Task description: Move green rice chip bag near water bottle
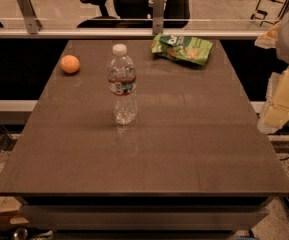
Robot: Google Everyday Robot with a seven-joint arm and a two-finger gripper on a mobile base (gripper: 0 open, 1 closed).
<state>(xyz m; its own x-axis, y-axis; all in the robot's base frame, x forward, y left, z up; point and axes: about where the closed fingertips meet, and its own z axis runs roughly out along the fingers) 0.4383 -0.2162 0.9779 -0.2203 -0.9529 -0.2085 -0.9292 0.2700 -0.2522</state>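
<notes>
The green rice chip bag (182, 48) lies flat at the far edge of the table, right of centre. The water bottle (122, 85) stands upright with its white cap on, left of the table's middle and nearer to me than the bag. The two are clearly apart. My gripper (273, 118) hangs at the right edge of the view, beyond the table's right side and above floor level, well away from both the bag and the bottle. It holds nothing that I can see.
An orange (70, 64) sits at the far left of the brown table (184, 149). A glass barrier with a metal rail (84, 32) runs along the far edge, with office chairs behind it.
</notes>
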